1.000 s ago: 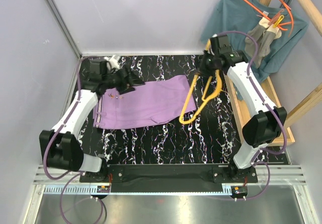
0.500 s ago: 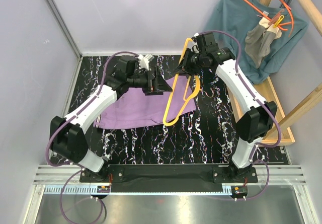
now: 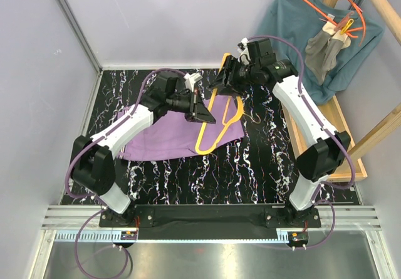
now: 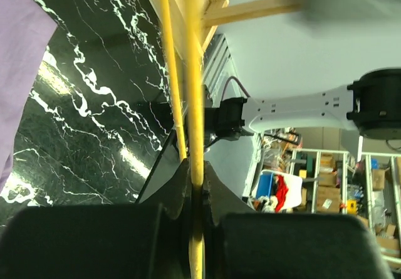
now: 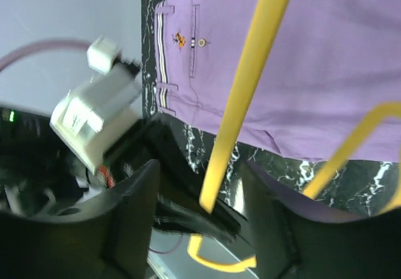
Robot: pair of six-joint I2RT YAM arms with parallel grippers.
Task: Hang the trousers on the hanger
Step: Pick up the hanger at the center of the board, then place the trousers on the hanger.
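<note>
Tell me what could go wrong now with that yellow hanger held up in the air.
1. Only the left gripper clamps the hanger, on one thin bar. The right gripper is open around it, so the hanger could pivot or slip.
2. Its lower corner hangs over the trousers and might snag or drag the cloth when moved.
</note>
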